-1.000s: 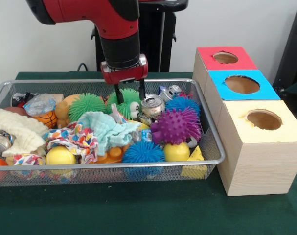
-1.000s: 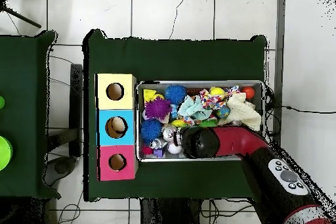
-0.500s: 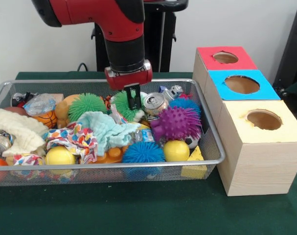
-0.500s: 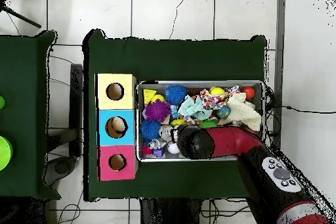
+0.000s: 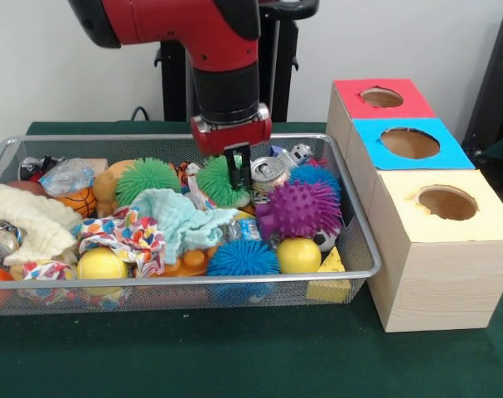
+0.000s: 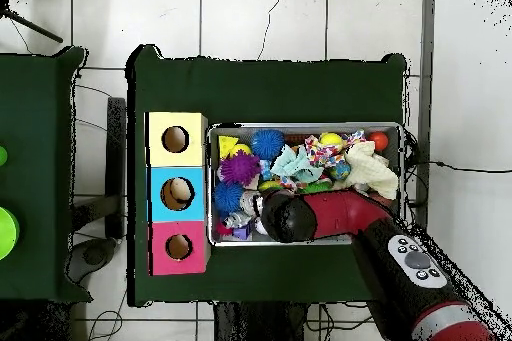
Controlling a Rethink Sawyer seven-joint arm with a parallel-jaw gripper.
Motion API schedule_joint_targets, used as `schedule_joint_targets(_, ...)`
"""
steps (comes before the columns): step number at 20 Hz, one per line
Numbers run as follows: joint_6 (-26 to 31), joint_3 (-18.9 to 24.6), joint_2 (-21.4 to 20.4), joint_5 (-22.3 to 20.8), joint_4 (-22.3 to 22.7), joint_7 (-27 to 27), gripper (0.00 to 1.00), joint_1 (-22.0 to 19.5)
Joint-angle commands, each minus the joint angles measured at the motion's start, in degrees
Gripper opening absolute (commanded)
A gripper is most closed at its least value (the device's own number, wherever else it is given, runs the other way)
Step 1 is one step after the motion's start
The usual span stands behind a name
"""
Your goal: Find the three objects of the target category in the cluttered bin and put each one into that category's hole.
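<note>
The gripper (image 5: pixel 237 168) hangs over the far side of the cluttered bin (image 5: pixel 363 240), its fingers drawn narrow together, tips down at a green spiky ball (image 5: pixel 219 182); whether they pinch it I cannot tell. A crushed can (image 5: pixel 272 171) lies just beside, at 3 o'clock. The red-surround hole (image 5: pixel 382 97) sits well apart, at 2 o'clock.

- A robotics lab: a red and black arm (image 5: pixel 210 50) on a black pedestal (image 5: pixel 272 62) works at a table draped in green cloth (image 5: pixel 251 356).
- Cables (image 6: pixel 100 97) trail across the pale tiled floor (image 6: pixel 300 22).
- Bare white wall (image 5: pixel 417 41) behind.
</note>
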Motion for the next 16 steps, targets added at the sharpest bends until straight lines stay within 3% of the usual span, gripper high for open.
schedule_joint_targets(1, 10.3, 2.4, -10.7, 4.4, 2.2, 1.3, 0.00, 3.2)
schedule_joint_targets(7, 19.6, 1.2, -21.8, 9.0, 2.2, 0.9, 0.00, 7.1)
schedule_joint_targets(13, 22.5, 1.1, -23.4, 11.1, 1.5, 1.5, 0.00, 8.1)
schedule_joint_targets(16, 19.1, 0.4, -21.5, 11.9, 2.8, 4.5, 0.00, 9.0)
